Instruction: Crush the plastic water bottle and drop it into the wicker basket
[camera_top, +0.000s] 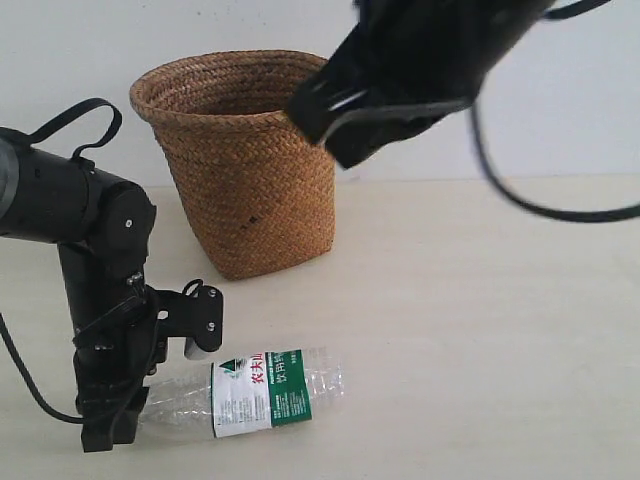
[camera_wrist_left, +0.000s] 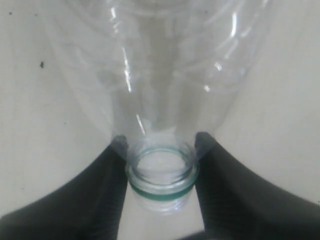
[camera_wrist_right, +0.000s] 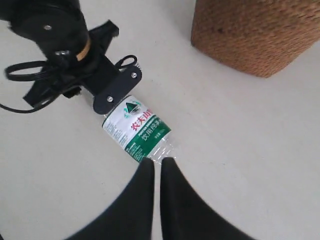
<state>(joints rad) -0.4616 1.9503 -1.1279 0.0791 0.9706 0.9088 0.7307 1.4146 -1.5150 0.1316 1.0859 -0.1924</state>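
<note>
So the left gripper pinches the plastic water bottle by its stiff neck. The thin, light body past its tips should crush easy. The right gripper is nearly closed, holding nothing.

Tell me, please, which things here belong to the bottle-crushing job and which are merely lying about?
Part of the job:
plastic water bottle, lying on its side
wicker basket, upright
left gripper, closed on the bottle's neck
right gripper, raised, holding nothing

Just there:
table
black cable hanging from the right arm
</note>
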